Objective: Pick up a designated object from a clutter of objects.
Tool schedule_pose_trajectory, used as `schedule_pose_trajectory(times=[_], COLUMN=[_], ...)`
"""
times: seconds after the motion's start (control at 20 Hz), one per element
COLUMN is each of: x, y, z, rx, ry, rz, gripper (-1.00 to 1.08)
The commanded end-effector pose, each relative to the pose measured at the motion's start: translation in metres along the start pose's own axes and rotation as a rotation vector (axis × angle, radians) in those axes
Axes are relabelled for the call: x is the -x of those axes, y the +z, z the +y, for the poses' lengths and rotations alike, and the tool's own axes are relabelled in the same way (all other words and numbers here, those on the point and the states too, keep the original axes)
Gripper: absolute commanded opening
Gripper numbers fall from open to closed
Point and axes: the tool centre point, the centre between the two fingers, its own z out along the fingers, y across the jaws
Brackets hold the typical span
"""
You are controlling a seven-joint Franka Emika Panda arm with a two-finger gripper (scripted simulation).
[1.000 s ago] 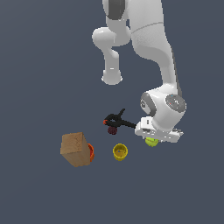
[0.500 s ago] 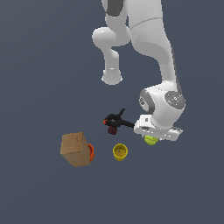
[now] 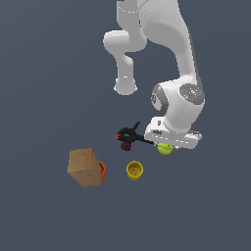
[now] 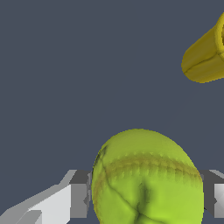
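Note:
The yellow-green tennis ball (image 3: 165,149) with faint seam lines sits just under the white hand in the exterior view. In the wrist view the ball (image 4: 146,175) fills the space between my two grey fingers (image 4: 78,194), which press on both of its sides. My gripper (image 3: 167,145) is shut on the ball and holds it slightly above the floor. The hand hides the top of the ball in the exterior view.
A black clamp with red tips (image 3: 130,136) lies beside the hand on the exterior view's left. A small yellow cup (image 3: 134,170) stands near it and also shows in the wrist view (image 4: 205,57). A tan box (image 3: 83,166) leans over a small orange item (image 3: 102,170).
The hand and the ball between its fingers have moved up a little and slightly toward the exterior view's left. The other objects have not moved.

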Motion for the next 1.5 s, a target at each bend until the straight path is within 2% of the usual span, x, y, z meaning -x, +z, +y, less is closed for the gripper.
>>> schedule_pose_trajectory(times=[0.0, 0.95, 1.45], x=[0.002, 0.020, 0.022], y=[-0.022, -0.201, -0.254], z=[0.012, 0.113, 0.143], rx=[-0.001, -0.004, -0.003], ry=[0.000, 0.000, 0.001], rz=[0.002, 0.001, 0.001], gripper=[-1.00, -1.00, -1.00])
